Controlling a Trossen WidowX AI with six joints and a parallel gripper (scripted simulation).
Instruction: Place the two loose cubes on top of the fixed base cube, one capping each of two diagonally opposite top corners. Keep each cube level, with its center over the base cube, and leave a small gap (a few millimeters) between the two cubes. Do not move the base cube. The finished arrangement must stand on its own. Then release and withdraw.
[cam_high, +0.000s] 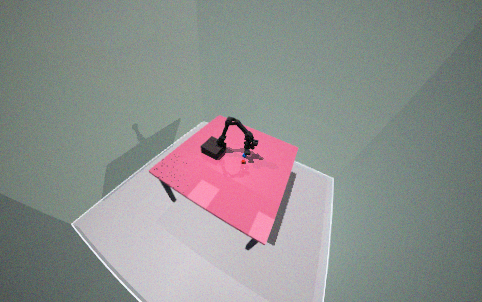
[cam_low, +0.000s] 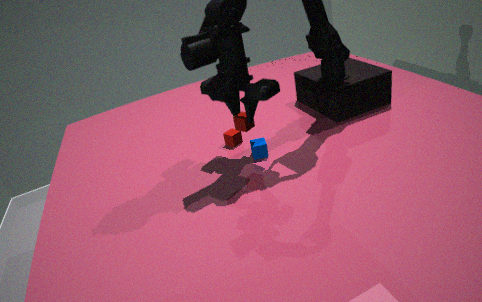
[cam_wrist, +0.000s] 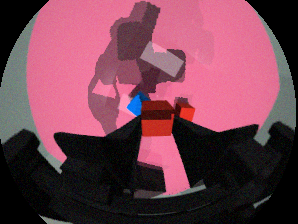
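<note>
My gripper (cam_high: 247, 152) (cam_low: 243, 115) (cam_wrist: 156, 117) is shut on a red cube (cam_low: 243, 122) (cam_wrist: 157, 126) and holds it above the table, nearly level in the wrist view. The other red cube (cam_low: 232, 138) (cam_wrist: 185, 111) sits on the table, right of the held cube in the wrist view. A blue cube (cam_high: 244, 155) (cam_low: 259, 149) (cam_wrist: 135, 105) sits near it, partly hidden behind the held cube in the wrist view. The two cubes on the table stand apart, with nothing on top of either. The top view is too small to tell the held cube clearly.
The pink table (cam_high: 235, 200) (cam_low: 150, 265) (cam_wrist: 60, 75) carries the black block (cam_high: 212, 148) (cam_low: 345, 95) under the arm. Shadows of the arm and gripper fall across the table around the cubes.
</note>
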